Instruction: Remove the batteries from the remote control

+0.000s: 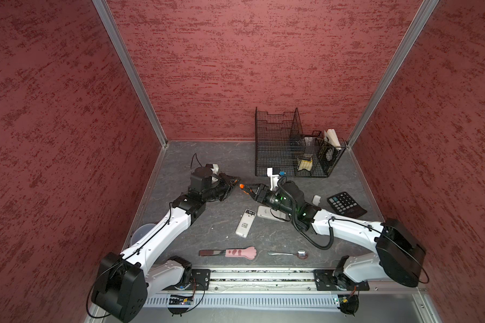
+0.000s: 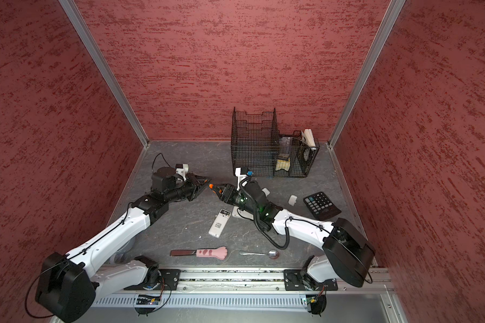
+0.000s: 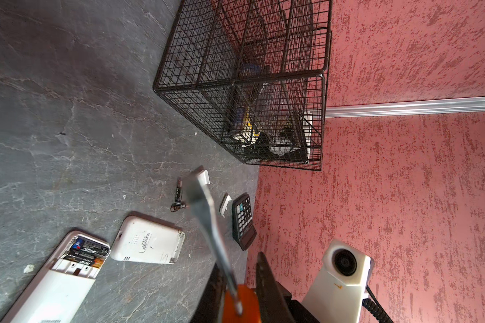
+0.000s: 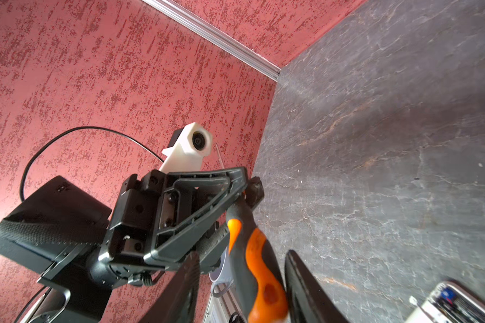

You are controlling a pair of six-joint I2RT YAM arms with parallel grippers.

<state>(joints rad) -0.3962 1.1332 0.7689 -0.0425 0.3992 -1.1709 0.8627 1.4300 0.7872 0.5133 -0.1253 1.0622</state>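
Screwdriver point(image 4: 259, 265) up front: left pincer point(image 4: 249, 186) clamps its neck, right pincer point(image 4: 242, 256) hangs apart around the handle. Two batteries point(image 3: 88, 251) sit in the open remote point(image 3: 53, 285), two loose batteries point(image 3: 178, 195) near the calculator point(image 3: 244, 221), labels unreadable.

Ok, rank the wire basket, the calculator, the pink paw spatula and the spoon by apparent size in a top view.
1. wire basket, largest by far, though farthest back.
2. calculator, covers more area than the spatula.
3. pink paw spatula, longer than the calculator but thin.
4. spoon, shorter and thinner still.
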